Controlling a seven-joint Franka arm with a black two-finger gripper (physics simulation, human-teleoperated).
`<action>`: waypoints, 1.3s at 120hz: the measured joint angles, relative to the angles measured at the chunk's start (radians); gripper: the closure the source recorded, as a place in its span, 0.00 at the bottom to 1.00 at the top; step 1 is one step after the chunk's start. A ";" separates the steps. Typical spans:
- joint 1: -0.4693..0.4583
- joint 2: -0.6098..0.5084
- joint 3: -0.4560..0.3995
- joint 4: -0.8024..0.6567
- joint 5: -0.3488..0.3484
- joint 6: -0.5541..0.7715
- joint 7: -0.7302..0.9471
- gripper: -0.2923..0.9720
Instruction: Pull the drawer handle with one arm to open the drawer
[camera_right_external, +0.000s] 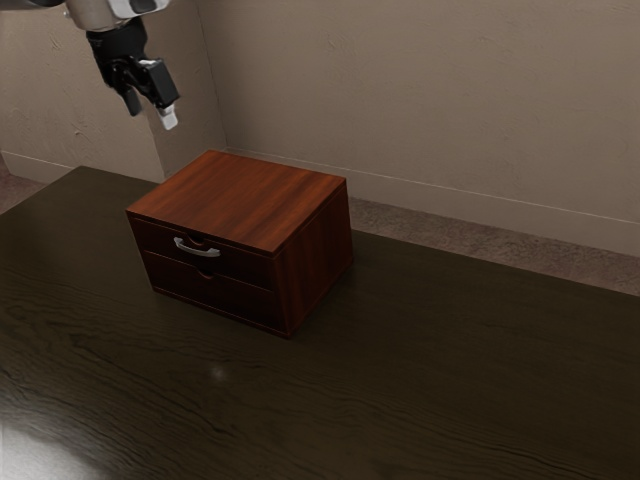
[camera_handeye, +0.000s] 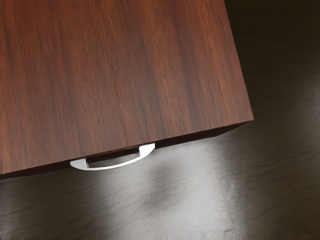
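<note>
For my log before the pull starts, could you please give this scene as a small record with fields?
cabinet: red-brown wood, stands on dark table
drawer: upper one, looks shut
handle: silver bar on the drawer front, untouched
tool: open, high above the cabinet, holds nothing

Reddish-wood top drawer (camera_right_external: 243, 267) shut – w/ curved silver handle (camera_right_external: 196, 247) on front.

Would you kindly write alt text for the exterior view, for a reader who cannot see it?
A small reddish-brown wooden cabinet with a silver drawer handle sits on a dark table; the black gripper hangs open above it, touching nothing.
</note>
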 joint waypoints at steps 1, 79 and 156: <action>0.001 0.000 0.000 0.000 0.000 0.000 0.000 0.23; -0.059 -0.060 -0.075 0.083 -0.017 -0.049 0.702 0.24; 0.027 -0.131 0.045 -0.481 -0.031 0.569 1.240 0.37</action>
